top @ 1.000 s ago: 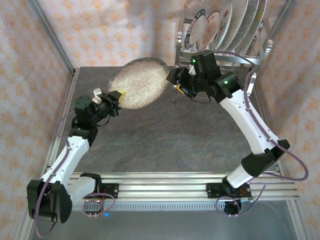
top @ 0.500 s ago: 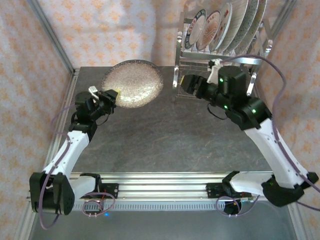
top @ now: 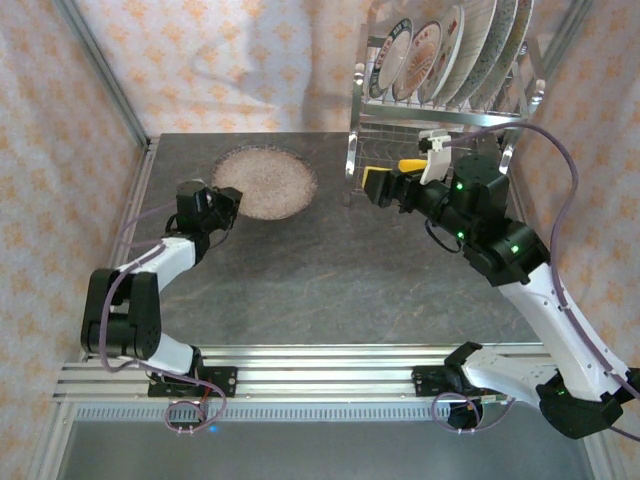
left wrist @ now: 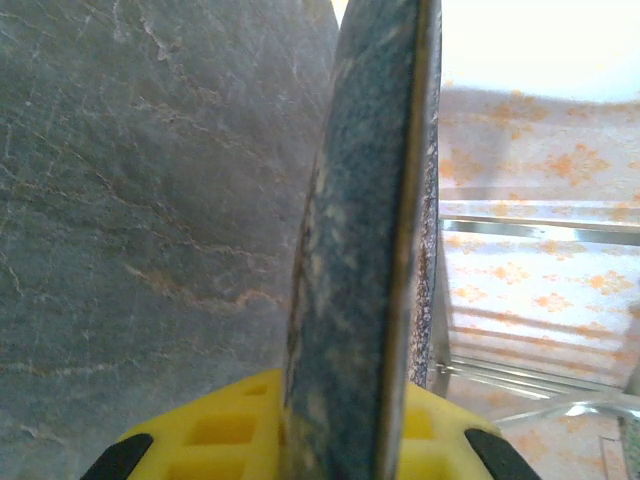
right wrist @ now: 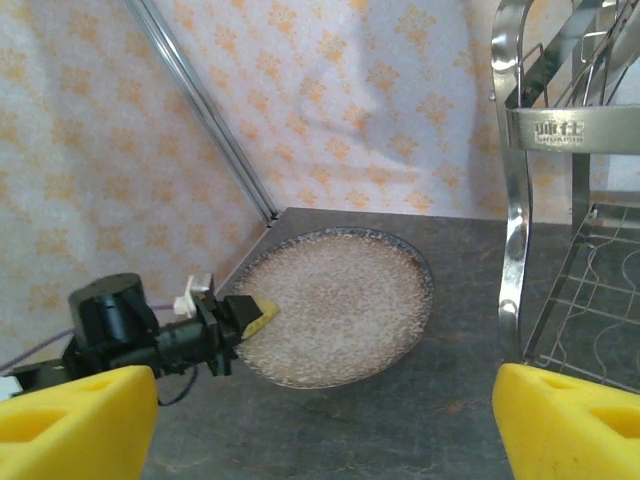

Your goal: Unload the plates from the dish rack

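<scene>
Reading the dish rack [right wrist: 570, 130] in the right wrist view, you find one stamped mark of two characters on its upper crossbar; the strokes are too small to make out with certainty.

Check the left arm: it lies folded low over the table [top: 330, 270], with the forearm reaching toward the far left corner. The left gripper [top: 222, 208] is clenched on the near rim of the speckled plate [top: 263, 182], and the left wrist view shows that rim edge-on between the yellow pads [left wrist: 230, 430]. The plate is held above the table, left of the rack.

Check the right arm: it stands raised, with the wrist just in front of the rack's lower tier. The right gripper [top: 392, 176] faces left, released, with its jaws wide apart and nothing between them.

The remaining plates [top: 445, 50] stand upright in the slotted upper tier.
</scene>
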Robot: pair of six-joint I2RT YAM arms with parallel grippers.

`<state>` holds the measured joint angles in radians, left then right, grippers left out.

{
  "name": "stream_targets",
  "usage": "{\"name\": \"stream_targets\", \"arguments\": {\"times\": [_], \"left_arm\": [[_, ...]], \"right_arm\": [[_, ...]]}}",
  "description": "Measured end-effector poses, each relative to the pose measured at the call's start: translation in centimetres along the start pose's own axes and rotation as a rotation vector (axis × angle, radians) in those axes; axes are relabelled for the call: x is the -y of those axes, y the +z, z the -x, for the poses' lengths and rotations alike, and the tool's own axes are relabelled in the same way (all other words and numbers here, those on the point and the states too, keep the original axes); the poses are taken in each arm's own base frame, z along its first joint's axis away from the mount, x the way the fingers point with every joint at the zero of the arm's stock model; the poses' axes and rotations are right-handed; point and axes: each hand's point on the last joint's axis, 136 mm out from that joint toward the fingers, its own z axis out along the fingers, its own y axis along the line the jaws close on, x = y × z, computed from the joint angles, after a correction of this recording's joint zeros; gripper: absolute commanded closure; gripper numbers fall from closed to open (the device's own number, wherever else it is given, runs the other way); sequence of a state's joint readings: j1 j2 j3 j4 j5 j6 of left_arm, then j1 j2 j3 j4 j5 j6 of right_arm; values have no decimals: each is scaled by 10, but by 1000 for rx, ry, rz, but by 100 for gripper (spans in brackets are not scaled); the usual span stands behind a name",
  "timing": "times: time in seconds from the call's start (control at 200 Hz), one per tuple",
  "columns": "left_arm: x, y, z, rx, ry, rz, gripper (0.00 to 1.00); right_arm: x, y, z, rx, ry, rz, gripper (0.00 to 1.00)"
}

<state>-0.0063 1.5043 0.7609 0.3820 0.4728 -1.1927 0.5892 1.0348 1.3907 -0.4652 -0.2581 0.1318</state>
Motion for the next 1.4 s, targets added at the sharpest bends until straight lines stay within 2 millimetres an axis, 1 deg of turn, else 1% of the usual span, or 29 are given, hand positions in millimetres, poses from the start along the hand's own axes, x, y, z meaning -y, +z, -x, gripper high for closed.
{"name": "stream_targets", "arguments": {"times": [0.145, 0.275, 0.375, 0.601, 0.801, 1.016, 1.196, 1.401], "left_arm": [[-10, 23, 5, -2, 15, 13, 100], [-14, 47, 11, 0, 18, 6, 100], [-17, 62, 15, -1, 19, 8, 100], [-21, 90, 20, -14, 17, 7, 100], [-26, 113, 24, -24, 16, 6, 100], [-42, 131, 24, -35, 6, 31, 100], [-38, 142, 24, -42, 11, 16, 100], [-35, 152, 16, -61, 21, 0, 100]], "right_arm": [[-2, -2, 6, 25, -28, 8, 8], [-2, 1, 6, 26, -32, 9, 8], [-2, 5, 6, 24, -34, 7, 8], [1, 11, 3, 11, -33, -1, 8], [2, 13, 2, 8, -32, -6, 8], [2, 13, 2, 10, -30, -10, 8], [3, 14, 2, 8, -25, -14, 8], [4, 18, 1, 0, -16, -16, 8]]}}
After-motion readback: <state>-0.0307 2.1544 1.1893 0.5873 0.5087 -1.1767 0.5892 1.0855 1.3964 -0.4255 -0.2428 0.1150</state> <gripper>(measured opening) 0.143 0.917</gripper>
